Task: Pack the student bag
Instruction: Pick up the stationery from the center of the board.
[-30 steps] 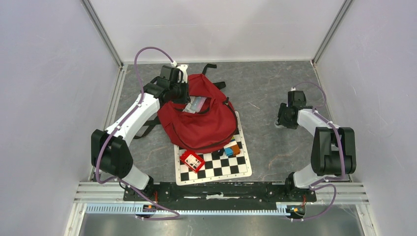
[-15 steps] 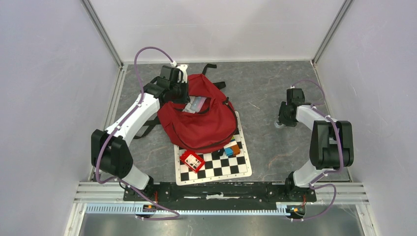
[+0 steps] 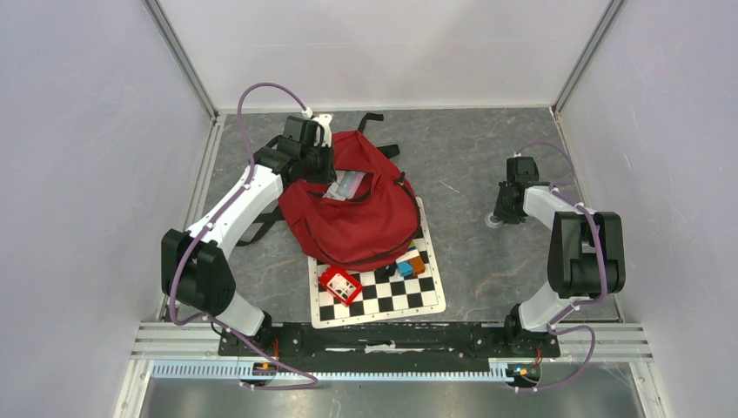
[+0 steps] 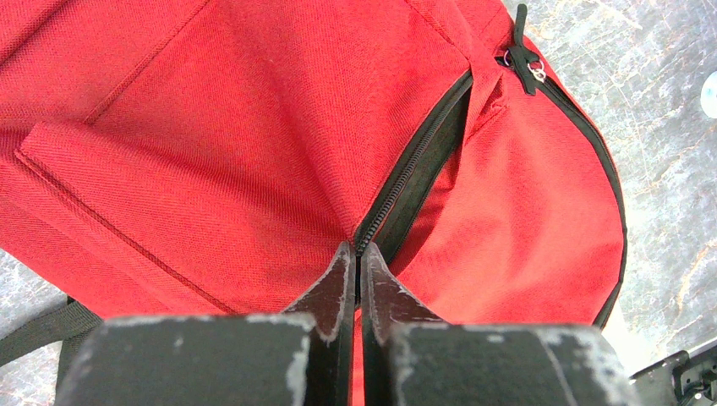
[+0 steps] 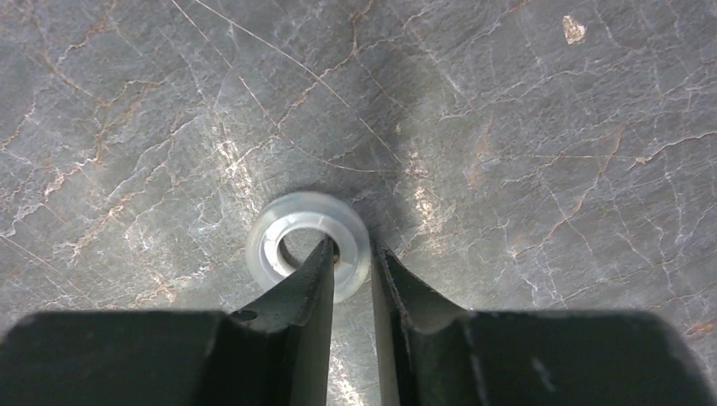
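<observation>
The student bag (image 3: 357, 222), a big red backpack, lies left of centre with its top partly unzipped. My left gripper (image 3: 318, 171) is shut on the bag's fabric edge at the black zipper (image 4: 416, 169), its tips (image 4: 357, 250) pinched together there. A clear plastic ring (image 5: 308, 205), like a tape roll, lies flat on the grey table at the right (image 3: 493, 221). My right gripper (image 5: 353, 249) straddles the ring's wall, one finger inside the hole and one outside, both against it.
A checkered mat (image 3: 383, 294) lies partly under the bag's front edge. On it sit a red box (image 3: 339, 284) and small blue and orange blocks (image 3: 410, 264). A clear packet (image 3: 348, 185) shows in the bag's opening. White walls enclose the table.
The right gripper has shifted slightly down onto the ring and its jaws have narrowed around the ring's wall. The left arm and the bag have not moved.
</observation>
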{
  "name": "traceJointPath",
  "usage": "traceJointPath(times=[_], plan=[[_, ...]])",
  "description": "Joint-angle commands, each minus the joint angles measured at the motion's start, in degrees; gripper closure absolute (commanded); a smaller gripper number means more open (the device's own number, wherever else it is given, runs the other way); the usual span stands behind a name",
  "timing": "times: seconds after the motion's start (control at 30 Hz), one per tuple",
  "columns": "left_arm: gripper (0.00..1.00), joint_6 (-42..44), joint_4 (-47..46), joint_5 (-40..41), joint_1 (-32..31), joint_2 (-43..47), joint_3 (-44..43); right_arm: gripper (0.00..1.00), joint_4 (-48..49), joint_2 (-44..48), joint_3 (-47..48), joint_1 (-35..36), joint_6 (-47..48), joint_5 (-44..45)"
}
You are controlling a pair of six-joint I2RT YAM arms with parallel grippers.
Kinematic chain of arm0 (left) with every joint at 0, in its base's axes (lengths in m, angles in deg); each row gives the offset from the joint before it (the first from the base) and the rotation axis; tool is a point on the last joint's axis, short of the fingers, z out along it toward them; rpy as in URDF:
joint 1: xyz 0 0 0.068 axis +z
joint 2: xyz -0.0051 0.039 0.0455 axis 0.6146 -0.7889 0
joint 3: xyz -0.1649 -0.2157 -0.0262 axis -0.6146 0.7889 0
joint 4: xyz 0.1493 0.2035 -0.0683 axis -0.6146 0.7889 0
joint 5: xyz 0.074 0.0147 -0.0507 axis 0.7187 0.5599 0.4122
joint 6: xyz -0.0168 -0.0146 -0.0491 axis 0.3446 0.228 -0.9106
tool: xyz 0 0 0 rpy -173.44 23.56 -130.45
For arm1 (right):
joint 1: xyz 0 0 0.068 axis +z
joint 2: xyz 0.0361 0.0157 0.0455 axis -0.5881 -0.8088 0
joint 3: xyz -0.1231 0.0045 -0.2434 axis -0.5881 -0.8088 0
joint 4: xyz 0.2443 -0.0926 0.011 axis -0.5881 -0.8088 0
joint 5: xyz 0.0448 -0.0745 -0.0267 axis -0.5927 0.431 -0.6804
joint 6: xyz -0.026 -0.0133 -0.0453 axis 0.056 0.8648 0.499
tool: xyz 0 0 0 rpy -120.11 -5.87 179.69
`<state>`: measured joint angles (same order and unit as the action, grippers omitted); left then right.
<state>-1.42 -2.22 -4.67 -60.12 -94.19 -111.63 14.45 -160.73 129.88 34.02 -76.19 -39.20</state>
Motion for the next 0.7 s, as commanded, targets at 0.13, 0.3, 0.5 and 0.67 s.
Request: traceJointPath(times=[0.13, 0.3, 0.5, 0.67], plan=[[0.98, -1.1, -2.3, -0.4, 0.2, 2.4, -0.6, 0.88, -0.2, -0.1, -0.2, 0.0, 1.6, -0.2], [0.98, -1.1, -2.3, -0.3, 0.3, 2.7, -0.6, 0.97, -2.1, 4.7, -0.9, 0.4, 2.1, -0.3], [0.98, -1.4, -2.3, -1.0, 0.3, 2.8, -0.7, 1.0, -2.6, 12.2, -2.1, 4.9, 1.8, -1.4], [0.98, -1.5, -2.5, -1.3, 0.3, 2.8, -0.6, 1.0, -4.0, 13.3, 2.7, 13.9, -0.6, -1.4]])
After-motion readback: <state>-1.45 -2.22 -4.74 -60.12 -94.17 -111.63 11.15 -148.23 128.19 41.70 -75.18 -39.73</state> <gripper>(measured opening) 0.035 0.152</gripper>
